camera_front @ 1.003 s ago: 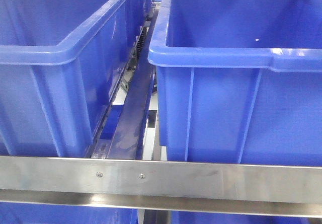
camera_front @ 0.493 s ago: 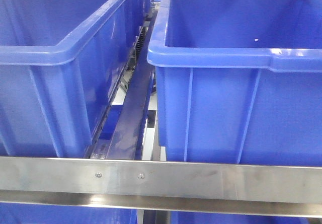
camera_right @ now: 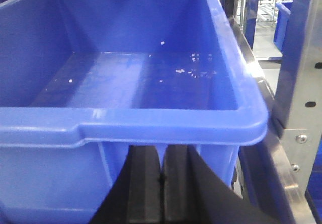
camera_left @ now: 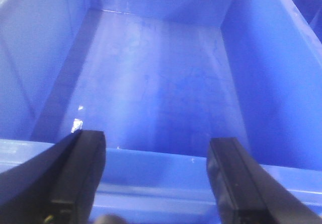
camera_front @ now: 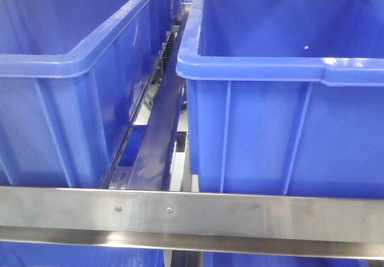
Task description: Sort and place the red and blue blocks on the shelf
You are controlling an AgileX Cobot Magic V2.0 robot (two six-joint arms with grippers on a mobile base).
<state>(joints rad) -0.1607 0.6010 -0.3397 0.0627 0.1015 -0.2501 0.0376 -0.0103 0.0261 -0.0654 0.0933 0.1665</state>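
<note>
The red and blue blocks are out of view in every frame. The shelf shows as a shiny steel front rail (camera_front: 192, 213) and a perforated upright (camera_right: 302, 83). My left gripper (camera_left: 157, 138) is open and holds nothing; its black fingers (camera_left: 80, 173) straddle the near rim of a large blue bin (camera_left: 151, 88), whose floor looks bare. My right gripper (camera_right: 162, 151) is shut with its pads pressed together and nothing between them, just under the front rim of another blue bin (camera_right: 126, 83). Neither gripper appears in the front view.
Two large blue bins stand side by side on the shelf, one left (camera_front: 66, 69) and one right (camera_front: 282, 69), with a narrow gap and track (camera_front: 157, 135) between them. More blue bins show below the rail (camera_front: 78, 258).
</note>
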